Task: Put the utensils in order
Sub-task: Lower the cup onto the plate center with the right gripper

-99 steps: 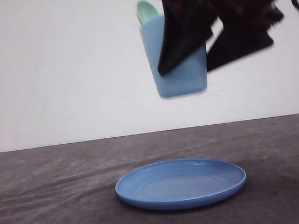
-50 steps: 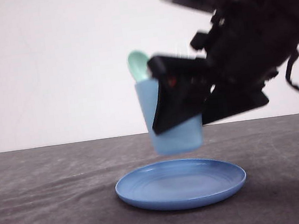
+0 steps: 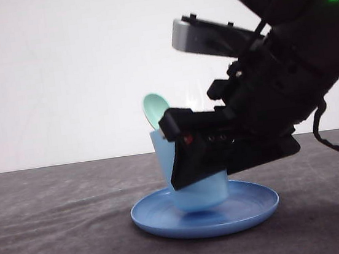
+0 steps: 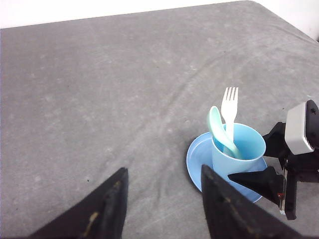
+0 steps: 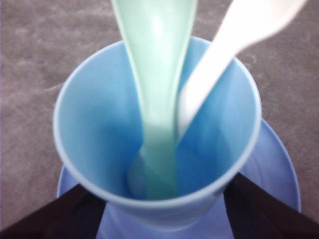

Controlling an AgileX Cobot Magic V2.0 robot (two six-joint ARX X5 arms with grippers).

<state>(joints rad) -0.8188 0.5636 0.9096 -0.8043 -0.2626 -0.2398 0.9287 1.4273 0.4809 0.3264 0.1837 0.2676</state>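
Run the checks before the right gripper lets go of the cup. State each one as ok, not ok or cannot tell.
1. Cup over the plate: ok, it sits within the rim in the left wrist view.
2. Cup base fully down on the plate: cannot tell; the front view shows it at plate level, but contact is not clear.
3. Cup upright: ok, it stands roughly straight.
4. Spoon and fork inside the cup: ok, both handles reach down into it.
5. Right gripper closed on the cup: ok, its fingers flank the wall.
6. Left gripper clear of the plate: ok, open and well apart.
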